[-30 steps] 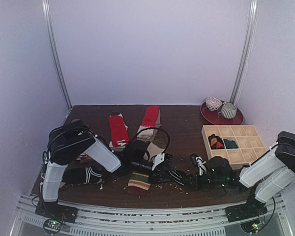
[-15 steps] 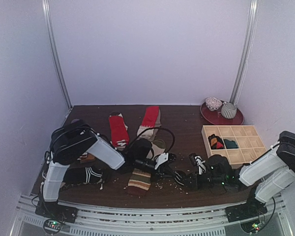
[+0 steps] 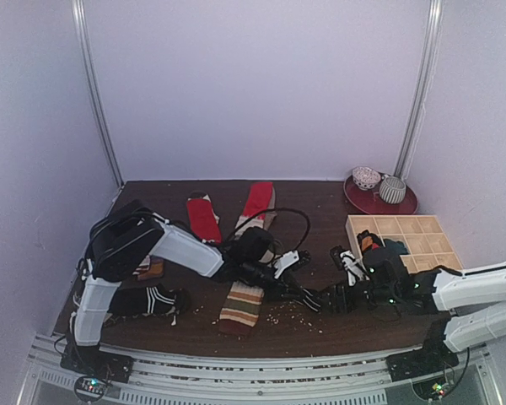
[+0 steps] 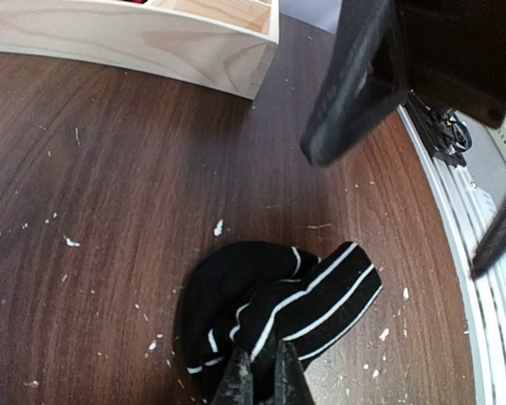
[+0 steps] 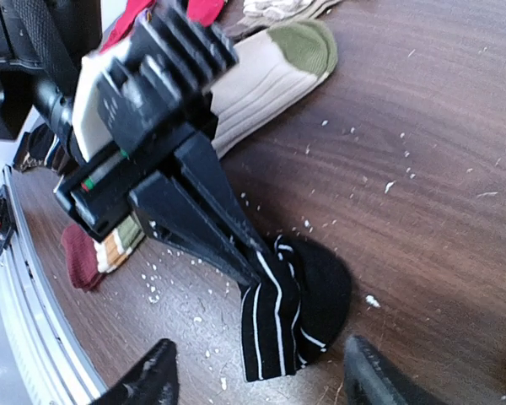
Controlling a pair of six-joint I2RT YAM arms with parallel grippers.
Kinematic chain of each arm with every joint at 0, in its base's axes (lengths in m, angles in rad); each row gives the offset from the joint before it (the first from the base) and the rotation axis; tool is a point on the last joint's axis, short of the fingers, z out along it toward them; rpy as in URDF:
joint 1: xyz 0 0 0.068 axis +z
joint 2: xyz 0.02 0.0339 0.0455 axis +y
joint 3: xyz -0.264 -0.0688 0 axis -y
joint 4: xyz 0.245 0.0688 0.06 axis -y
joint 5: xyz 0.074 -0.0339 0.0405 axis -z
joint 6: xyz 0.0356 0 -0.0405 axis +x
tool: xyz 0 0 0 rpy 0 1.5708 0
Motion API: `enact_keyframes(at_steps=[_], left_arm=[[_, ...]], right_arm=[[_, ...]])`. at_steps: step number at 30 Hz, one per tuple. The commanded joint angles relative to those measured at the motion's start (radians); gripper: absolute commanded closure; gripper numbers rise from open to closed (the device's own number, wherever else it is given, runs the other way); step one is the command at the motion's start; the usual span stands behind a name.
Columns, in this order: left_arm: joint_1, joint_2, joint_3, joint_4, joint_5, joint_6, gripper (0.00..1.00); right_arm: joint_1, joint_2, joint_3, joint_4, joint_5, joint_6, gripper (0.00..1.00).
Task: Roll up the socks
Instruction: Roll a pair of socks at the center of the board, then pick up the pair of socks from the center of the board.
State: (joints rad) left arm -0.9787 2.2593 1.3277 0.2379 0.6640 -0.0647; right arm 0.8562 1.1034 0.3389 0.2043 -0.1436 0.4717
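On woodgrain table (image 4: 110,211), bunched striped sock (image 4: 236,291)

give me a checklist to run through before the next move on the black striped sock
1. left pincer shut on the black fabric sock with thin white stripes: ok
2. right pincer open: ok
3. sock rolled tight: not ok, loosely bunched
4. sock resting on the dark wooden table, apart from the pale wooden compartment tray: ok
5. pinch deep enough to hold through a pull: cannot tell
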Motion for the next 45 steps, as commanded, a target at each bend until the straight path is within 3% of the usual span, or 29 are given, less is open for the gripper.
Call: enact_keyframes(at_steps=[1,9,25,28,39,45], left_arm=[[0.028,0.100,-0.045,-0.362,-0.087,-0.044,1.00],[0.030,0.114,-0.010,-0.396,-0.094,-0.032,1.00],[0.041,0.129,0.002,-0.400,-0.089,-0.017,1.00],[0.041,0.129,0.000,-0.400,-0.089,-0.013,1.00],[0.041,0.096,-0.020,-0.354,-0.110,-0.010,1.00],[0.041,-0.068,-0.063,-0.201,-0.158,-0.004,0.76]], right_arm=[[-0.031,-0.006,0.068,-0.141,-0.022,-0.044,0.29],[-0.104,0.165,0.181,-0.190,-0.180,-0.098,0.22],[-0.120,0.361,0.164,-0.060,-0.300,-0.088,0.26],[-0.121,0.372,0.167,-0.054,-0.315,-0.089,0.35],[-0.127,0.386,0.163,-0.077,-0.277,-0.079,0.96],[-0.135,0.337,0.135,-0.050,-0.192,-0.042,1.00]])
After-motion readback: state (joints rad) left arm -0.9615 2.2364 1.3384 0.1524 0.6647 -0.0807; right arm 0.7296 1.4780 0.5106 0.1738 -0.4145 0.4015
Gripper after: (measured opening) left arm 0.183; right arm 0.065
